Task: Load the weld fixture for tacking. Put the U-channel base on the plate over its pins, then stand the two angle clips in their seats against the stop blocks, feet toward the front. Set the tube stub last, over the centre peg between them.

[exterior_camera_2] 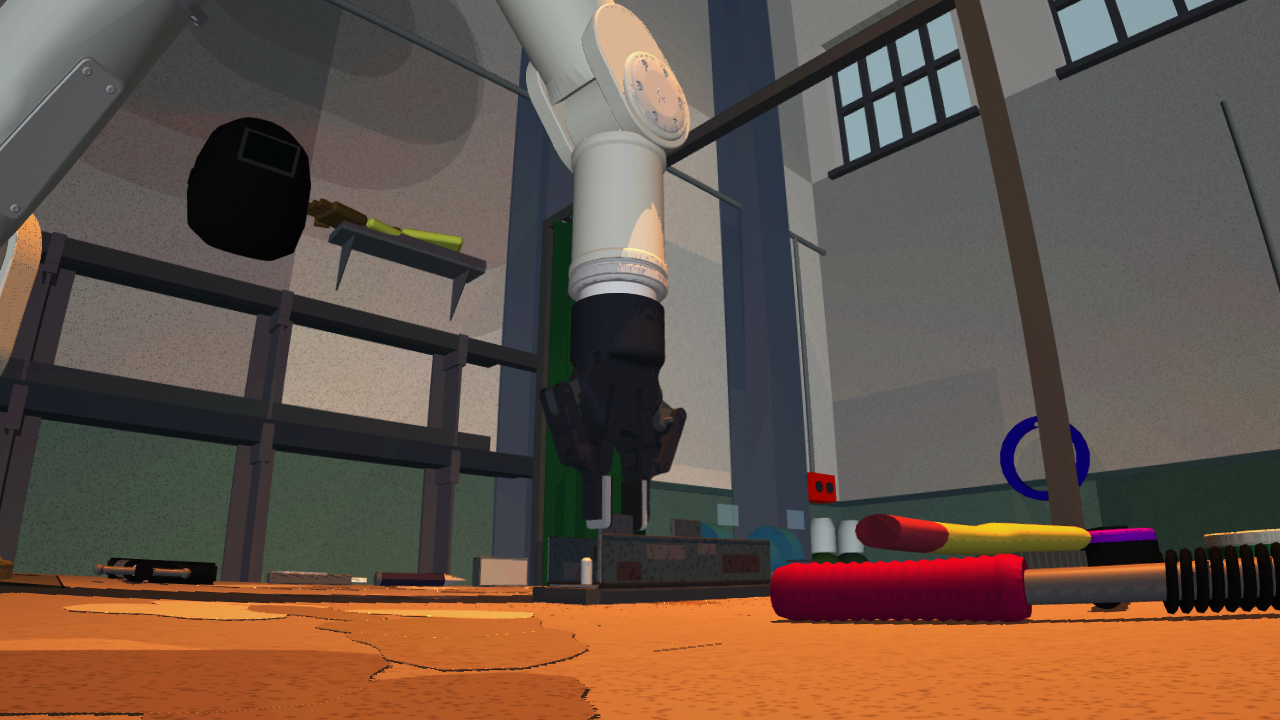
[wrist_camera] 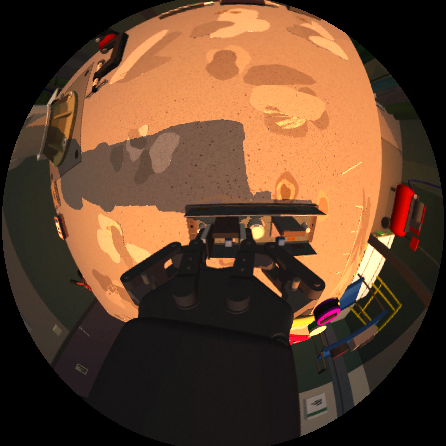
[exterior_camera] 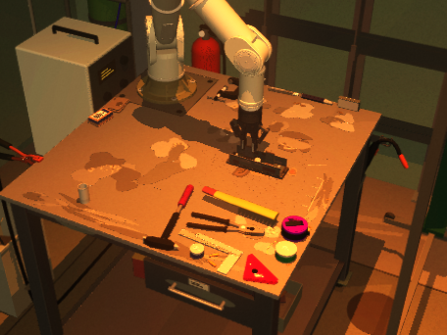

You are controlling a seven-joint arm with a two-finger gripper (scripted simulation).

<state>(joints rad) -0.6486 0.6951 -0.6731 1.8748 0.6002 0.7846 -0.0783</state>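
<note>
An angle clip [exterior_camera_2: 621, 512] stands in the left seat of the U-channel base [exterior_camera: 258, 163]. My gripper [exterior_camera_2: 618, 510] is straight above it, closed on the clip. The base [exterior_camera_2: 658, 560] lies on the fixture plate at mid table, and the plate shows as a thin dark edge under it. A pale centre peg [wrist_camera: 257, 232] stands just right of the fingers in the wrist camera. The tube stub [exterior_camera: 83, 193] stands upright, far off at the table's left front. I cannot make out the second clip.
A red-handled hammer [exterior_camera: 171, 219], a yellow brush [exterior_camera: 240, 203], pliers, a ruler, tape rolls [exterior_camera: 295, 227] and a red triangle [exterior_camera: 258, 271] crowd the table's front. The right table edge is well off to the side of the fixture. The middle left of the table holds only stains.
</note>
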